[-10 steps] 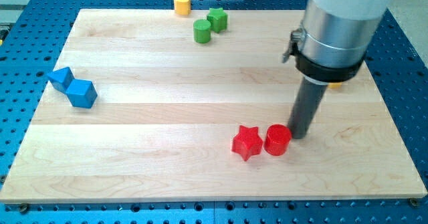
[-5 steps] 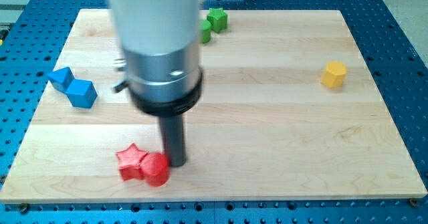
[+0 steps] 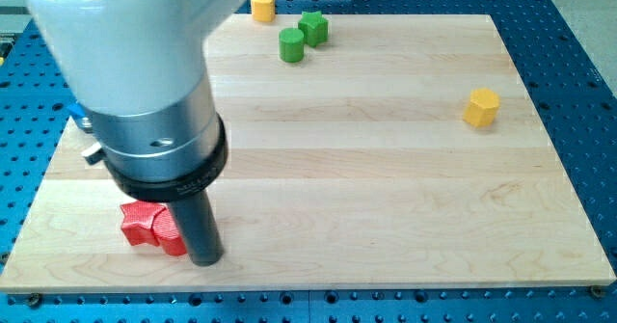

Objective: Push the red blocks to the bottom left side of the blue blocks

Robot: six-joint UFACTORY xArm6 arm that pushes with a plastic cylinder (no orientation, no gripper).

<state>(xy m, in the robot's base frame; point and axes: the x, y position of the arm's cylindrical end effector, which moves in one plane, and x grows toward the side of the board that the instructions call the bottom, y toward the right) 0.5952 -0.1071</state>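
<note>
Tip [image 3: 205,260] touches the right side of the red cylinder [image 3: 172,236], which abuts the red star [image 3: 137,225], near the table [image 3: 386,169] bottom-left corner. Blue blocks hidden behind arm. No claw fitted. Task looks nearly done.

Colour record, camera view: my arm and the blocks on the table.

The table [image 3: 386,149] is pale wood with lengthwise plank grain, set on a blue base [image 3: 588,92] dotted with holes. Two red blocks [image 3: 145,225] sit beside my tip [image 3: 205,259], which is dark; above it my arm shows black and silver-grey bands. Green cylinder [image 3: 291,44], green star-like block [image 3: 312,27], yellow hexagonal block [image 3: 481,107], yellow block [image 3: 262,6].
</note>
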